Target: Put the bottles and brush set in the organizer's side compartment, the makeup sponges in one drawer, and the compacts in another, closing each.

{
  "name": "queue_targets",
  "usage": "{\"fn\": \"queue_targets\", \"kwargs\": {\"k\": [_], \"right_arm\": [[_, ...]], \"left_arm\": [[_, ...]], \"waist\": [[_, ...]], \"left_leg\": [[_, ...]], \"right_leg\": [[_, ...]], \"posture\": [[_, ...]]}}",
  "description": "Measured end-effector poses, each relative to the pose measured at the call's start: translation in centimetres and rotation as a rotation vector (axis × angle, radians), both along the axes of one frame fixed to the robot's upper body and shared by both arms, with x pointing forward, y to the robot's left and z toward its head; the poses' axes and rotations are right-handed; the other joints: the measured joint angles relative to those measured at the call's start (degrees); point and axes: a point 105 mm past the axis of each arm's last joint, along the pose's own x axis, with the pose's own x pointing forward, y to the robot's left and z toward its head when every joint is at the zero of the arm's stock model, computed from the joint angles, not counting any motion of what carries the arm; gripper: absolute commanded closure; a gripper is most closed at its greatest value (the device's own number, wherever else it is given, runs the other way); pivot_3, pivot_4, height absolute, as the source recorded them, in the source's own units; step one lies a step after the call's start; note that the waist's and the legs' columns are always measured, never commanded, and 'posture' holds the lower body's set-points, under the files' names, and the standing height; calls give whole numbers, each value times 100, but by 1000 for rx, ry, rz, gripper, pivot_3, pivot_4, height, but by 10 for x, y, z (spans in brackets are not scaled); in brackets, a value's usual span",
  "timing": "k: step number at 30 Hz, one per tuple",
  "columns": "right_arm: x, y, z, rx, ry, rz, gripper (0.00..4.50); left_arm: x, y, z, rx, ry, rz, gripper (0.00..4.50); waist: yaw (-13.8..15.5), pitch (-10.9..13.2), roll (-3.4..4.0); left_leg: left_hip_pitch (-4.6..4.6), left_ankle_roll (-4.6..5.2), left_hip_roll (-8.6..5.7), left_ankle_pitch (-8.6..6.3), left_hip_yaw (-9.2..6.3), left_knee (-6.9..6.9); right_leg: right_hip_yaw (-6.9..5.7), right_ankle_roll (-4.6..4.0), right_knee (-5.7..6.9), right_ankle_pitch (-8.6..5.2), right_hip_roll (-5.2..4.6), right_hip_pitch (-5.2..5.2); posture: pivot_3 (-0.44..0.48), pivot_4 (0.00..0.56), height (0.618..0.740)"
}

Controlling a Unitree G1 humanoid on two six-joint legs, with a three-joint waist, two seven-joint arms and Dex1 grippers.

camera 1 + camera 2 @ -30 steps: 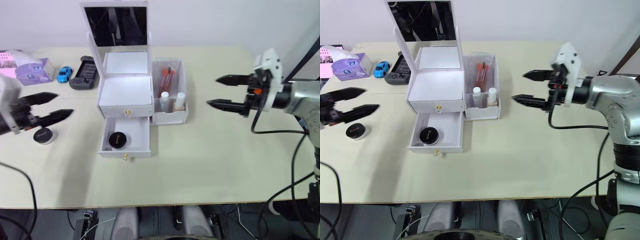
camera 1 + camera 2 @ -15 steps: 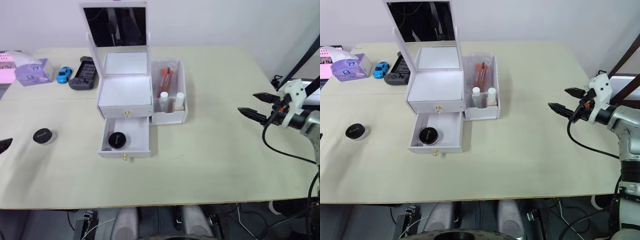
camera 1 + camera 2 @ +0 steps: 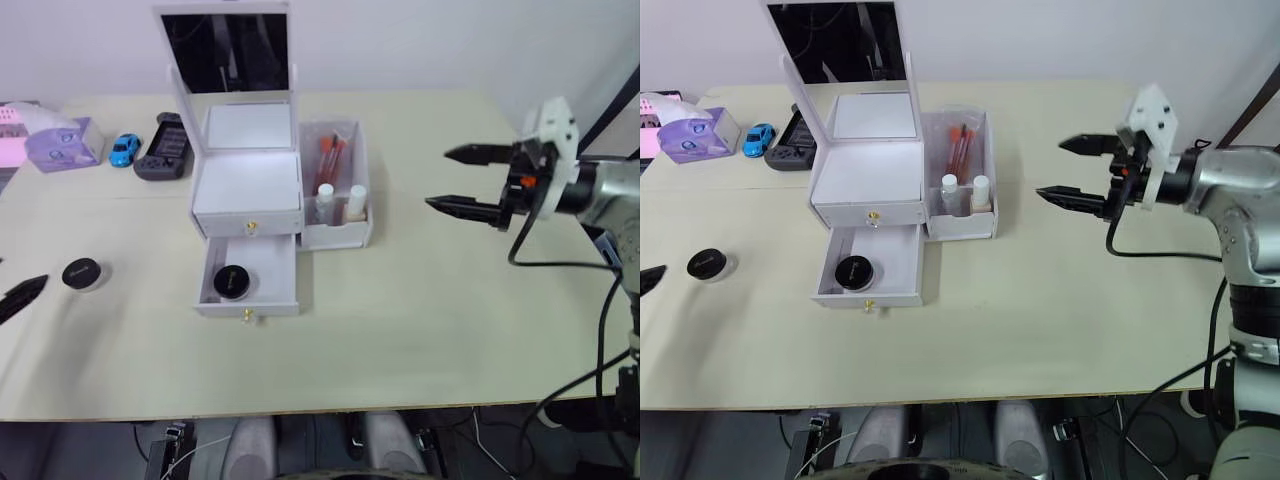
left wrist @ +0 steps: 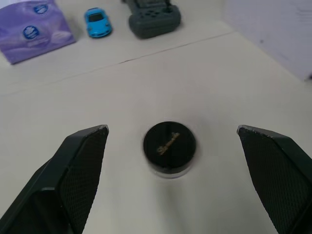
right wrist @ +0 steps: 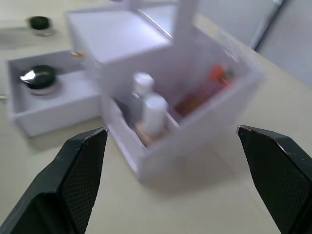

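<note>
— Where does the organizer (image 3: 250, 205) sit, and how is it turned?
— On a pale table (image 3: 400, 320) by a white wall, mirror lid upright, its open lower drawer (image 3: 248, 282) pulled toward the robot with one compact (image 3: 231, 281) lying flat inside.

— And the rest?
— A second compact (image 4: 169, 146) lies flat left of the organizer, ahead of the left gripper's (image 4: 173, 134) wide-spread fingers. Bottles (image 3: 962, 193) stand upright in the side compartment. The right gripper (image 3: 464, 181), spread wide, hovers right of the organizer, pointing at it

left gripper (image 4: 170, 134) | fingers spread wide; right gripper (image 3: 470, 180) | raised, fingers parted wide
</note>
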Motion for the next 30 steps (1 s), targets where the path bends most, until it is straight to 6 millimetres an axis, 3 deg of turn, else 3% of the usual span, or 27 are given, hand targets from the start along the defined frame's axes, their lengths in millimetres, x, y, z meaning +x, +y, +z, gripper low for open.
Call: {"fn": "queue_targets", "kwargs": {"k": [6,11,15,20,30], "right_arm": [[-6,43,16,-58,34,131,0],[-8,71,22,-43,73,218,0],[-12,78,36,-44,86,252,0],[-16,83,42,-33,147,274,0],[-32,87,48,-6,227,282,0]], "left_arm": [[0,-38,-4,-50,-80,80,46],[-19,-26,-35,-110,-9,315,46],[-24,-14,-51,-140,18,458,46],[-10,-6,-56,-145,20,510,46],[43,-21,-83,-173,96,460,46]], "waist": [[-44,-3,-6],[-39,-4,-8],[34,-8,-17],[3,-10,-20],[-14,-12,-23]], "left_leg": [[0,-1,2,-1,24,8],[3,0,15,0,22,5],[1,0,18,0,5,15],[3,-3,16,-2,6,25],[-3,0,21,0,10,4]], "right_leg": [[10,-14,-9,11,-6,-3],[10,-17,-3,13,17,-10],[3,-24,-4,15,24,-7],[4,-34,-15,22,20,-10],[5,-34,-9,24,31,-12]], "posture": [[0,150,735],[0,150,735],[0,150,735],[0,150,735],[0,150,735]]}}
